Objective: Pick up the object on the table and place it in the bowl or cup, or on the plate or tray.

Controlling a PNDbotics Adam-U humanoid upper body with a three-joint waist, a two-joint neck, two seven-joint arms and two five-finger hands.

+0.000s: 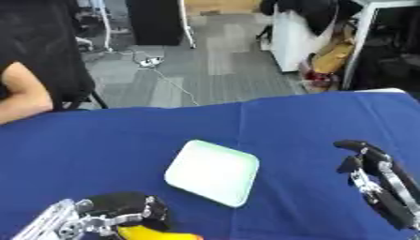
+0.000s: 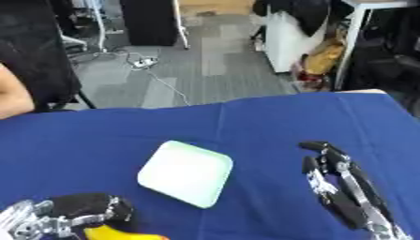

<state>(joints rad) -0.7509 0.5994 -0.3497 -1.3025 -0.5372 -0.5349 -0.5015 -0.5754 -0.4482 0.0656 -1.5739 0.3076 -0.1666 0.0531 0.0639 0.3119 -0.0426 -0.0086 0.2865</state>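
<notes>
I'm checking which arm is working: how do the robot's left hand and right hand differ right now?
The left hand sits at the lower left with its fingers curled round a yellow object; the right hand holds nothing. The left hand is low at the picture's bottom edge, near the corner of the pale green tray; the right hand rests apart at the right, fingers up and relaxed. Both are black with silver parts, over the blue table.

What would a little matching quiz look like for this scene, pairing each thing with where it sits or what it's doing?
Things:
1. left hand
2. right hand
3. plate
4. yellow object

States:
A. pale green, empty, mid-table
B. held at the bottom edge
C. curled around something yellow
D. idle, holding nothing

Pairs: 1-C, 2-D, 3-A, 4-B
</notes>
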